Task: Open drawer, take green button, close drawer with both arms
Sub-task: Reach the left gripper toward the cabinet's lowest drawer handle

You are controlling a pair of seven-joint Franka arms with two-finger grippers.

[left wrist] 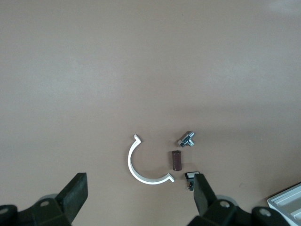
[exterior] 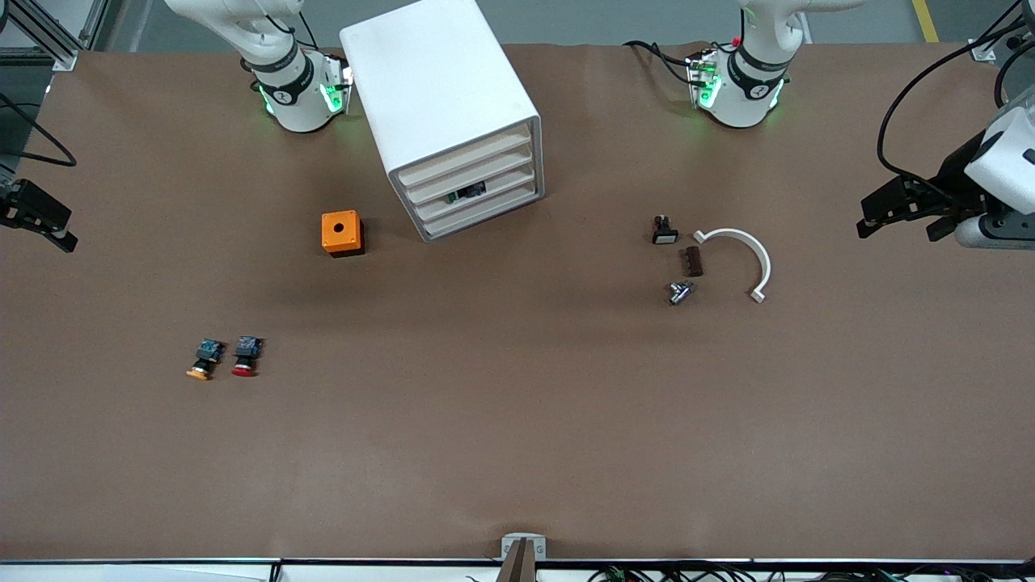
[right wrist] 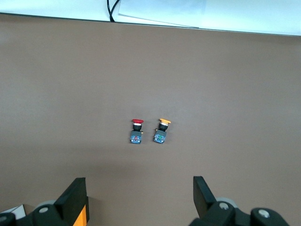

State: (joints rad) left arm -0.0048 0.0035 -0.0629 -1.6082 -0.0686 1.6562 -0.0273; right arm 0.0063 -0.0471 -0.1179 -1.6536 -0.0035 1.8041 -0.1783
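The big brown table (exterior: 517,453) holds everything. The white cabinet (exterior: 449,105) sits between the two arm bases, turned a bit, with four drawer fronts stacked on its face. The drawer (exterior: 477,194) we want is the third one down, and it is shut. A small dark thing shows through its finger notch. It may be the button (exterior: 467,193), but it is too small to be sure.

The left gripper (exterior: 906,212) hangs over the left arm's end of the table with its fingers spread wide and nothing in them. The right gripper (exterior: 36,214) hangs over the right arm's end, also spread wide and holding nothing. The right arm waits and the left arm moves slowly, both well away from the cabinet.

An orange box (exterior: 342,233) sits just beside the cabinet. A white curved piece (exterior: 761,251) lies toward the left arm's end, with a brown block (exterior: 692,261), a small black switch (exterior: 664,230) and a shiny metal bit (exterior: 681,292) near it. The red button (exterior: 246,356) and yellow button (exterior: 204,360) lie side by side, nearer the camera.

What could go wrong? The fronts are thin and close together, so a finger could hook the wrong drawer. The cabinet looks light, so a pull may drag the whole box if the other arm does not hold it.
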